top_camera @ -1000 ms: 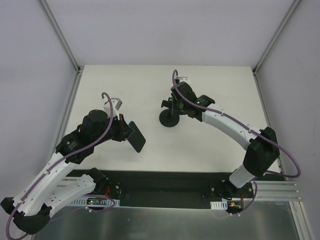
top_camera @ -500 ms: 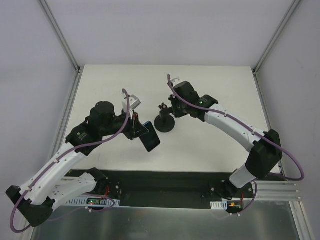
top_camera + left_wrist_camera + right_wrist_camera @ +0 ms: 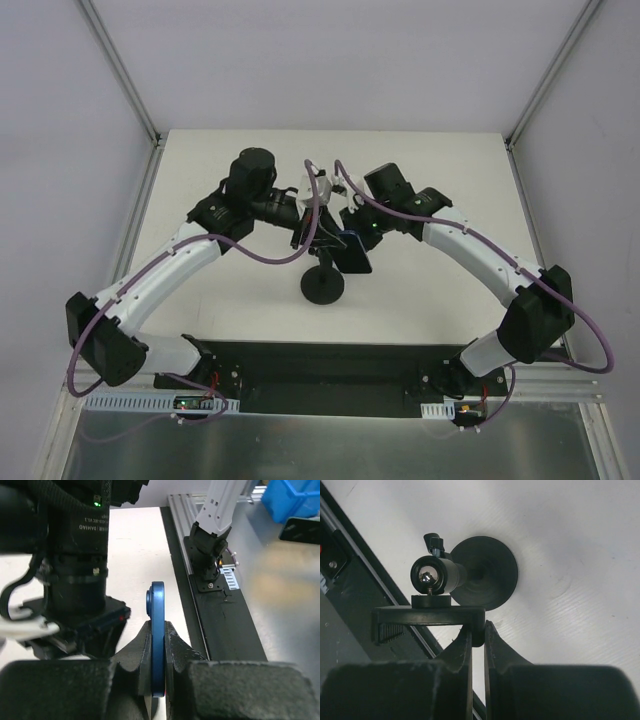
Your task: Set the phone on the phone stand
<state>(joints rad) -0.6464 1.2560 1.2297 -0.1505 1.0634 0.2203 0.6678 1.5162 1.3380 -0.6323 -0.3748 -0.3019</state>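
Note:
The phone (image 3: 353, 256) is a thin dark slab with a blue edge, held on edge in the left wrist view (image 3: 158, 630). My left gripper (image 3: 158, 632) is shut on it, at the table's middle in the top view (image 3: 322, 238). The phone stand (image 3: 322, 285) is black; its round base (image 3: 486, 573), short post (image 3: 436, 575) and flat cradle (image 3: 427, 617) show in the right wrist view. My right gripper (image 3: 478, 630) is shut on the cradle's end, and sits right of the phone in the top view (image 3: 350, 222). Phone and cradle overlap there; contact cannot be told.
The right arm's wrist body (image 3: 75, 555) fills the left of the left wrist view, close to the phone. A black mounting strip (image 3: 330, 362) runs along the table's near edge. White walls and metal posts (image 3: 120, 75) bound the back and sides.
My left arm swung right and back, carrying the phone from the left side to the stand. The stand's base shifted toward the near edge with the right gripper.

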